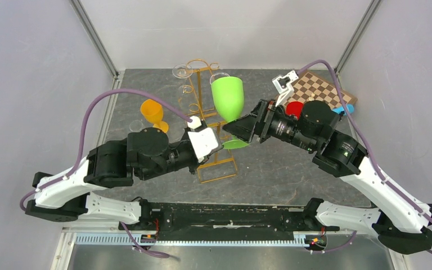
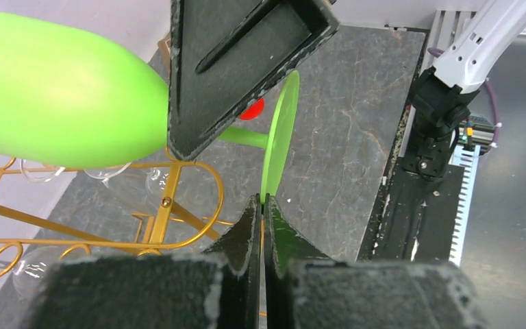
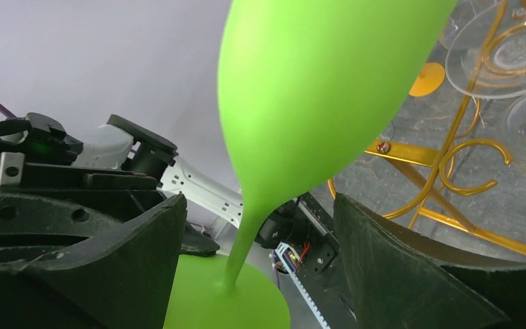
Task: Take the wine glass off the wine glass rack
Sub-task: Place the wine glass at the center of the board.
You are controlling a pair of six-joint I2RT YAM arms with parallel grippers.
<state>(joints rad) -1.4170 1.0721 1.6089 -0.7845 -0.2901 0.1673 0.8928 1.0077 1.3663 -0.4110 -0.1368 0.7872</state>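
While the left gripper (image 2: 264, 205) pinches only the foot's rim, the green wine glass (image 1: 228, 95) is held up in the air; right gripper (image 3: 259, 205) gapes wide around the stem. Glass could pivot, drop.

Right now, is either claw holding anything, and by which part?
Yes, the left claw holds the green glass by its foot's rim. The right claw is open astride the stem of the green glass, not gripping.
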